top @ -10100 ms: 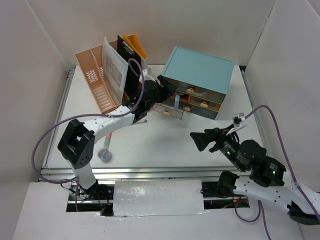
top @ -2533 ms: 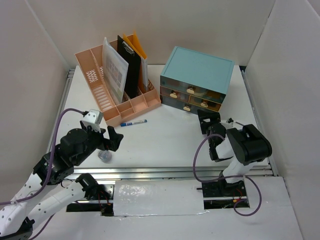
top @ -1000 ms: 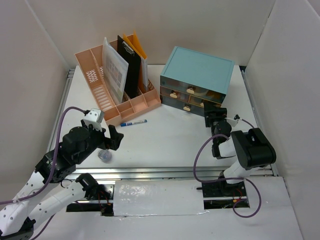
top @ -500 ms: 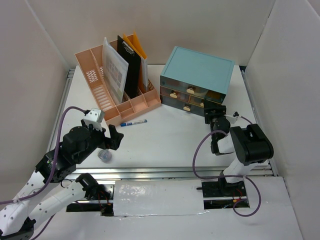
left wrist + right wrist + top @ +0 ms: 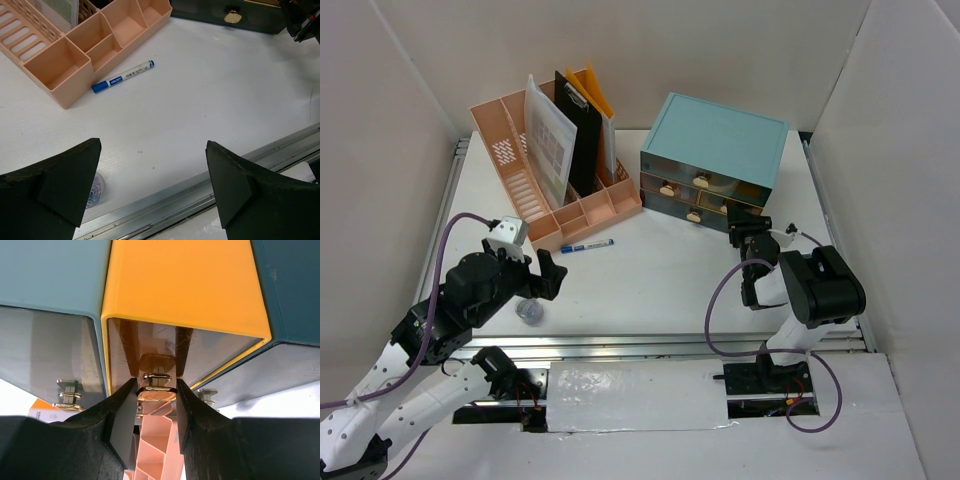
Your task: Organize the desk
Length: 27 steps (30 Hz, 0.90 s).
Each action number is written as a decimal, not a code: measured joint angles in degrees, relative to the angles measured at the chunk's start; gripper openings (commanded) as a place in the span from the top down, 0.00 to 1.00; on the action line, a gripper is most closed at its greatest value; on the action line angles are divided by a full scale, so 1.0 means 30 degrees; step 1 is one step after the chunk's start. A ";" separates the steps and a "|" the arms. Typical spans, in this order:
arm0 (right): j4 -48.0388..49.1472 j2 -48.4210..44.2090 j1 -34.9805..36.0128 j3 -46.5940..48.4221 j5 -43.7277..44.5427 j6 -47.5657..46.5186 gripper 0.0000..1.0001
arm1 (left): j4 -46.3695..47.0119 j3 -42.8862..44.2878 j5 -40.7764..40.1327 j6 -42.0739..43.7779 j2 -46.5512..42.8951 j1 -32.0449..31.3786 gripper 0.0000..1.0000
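The desk (image 5: 660, 280) is a white tabletop with metal rails. At its back stands a teal drawer cabinet (image 5: 715, 140). My right gripper (image 5: 748, 228) is pressed up to the cabinet's middle right drawer. In the right wrist view its pads (image 5: 125, 410) touch both sides of a gold drawer knob (image 5: 156, 394), so my right gripper (image 5: 156, 388) is shut on it, on that yellow-edged drawer (image 5: 180, 285). My left gripper (image 5: 532, 272) hovers wide open and empty over the front left of the desk (image 5: 200, 100); in its own view my left gripper (image 5: 152, 145) holds nothing.
A pink file organizer (image 5: 555, 170) with folders stands at the back left. A blue-capped marker (image 5: 587, 245) (image 5: 123, 77) lies in front of it. A small clear tub of paper clips (image 5: 529, 312) (image 5: 95, 189) sits by the front rail (image 5: 165, 200), beside my left finger.
My right gripper's jaws have narrowed from wide apart onto the drawer knob, and that wrist moved a long way down to the cabinet. The left arm has moved a long way.
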 measured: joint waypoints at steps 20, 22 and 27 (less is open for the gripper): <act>0.1239 -0.2310 0.2608 -0.3738 0.1464 0.1311 0.81 | 0.0000 0.0000 -0.0029 0.0000 0.0000 0.0117 0.00; 0.1348 -0.2375 0.2914 -0.3891 0.1829 0.1435 0.80 | 0.0000 0.0000 -0.0066 -0.0007 0.0000 0.0124 0.01; 0.1144 -0.2790 0.4073 -0.4058 0.2885 0.1530 0.74 | -0.0022 0.0000 -0.0546 -0.0080 0.0284 0.0197 0.00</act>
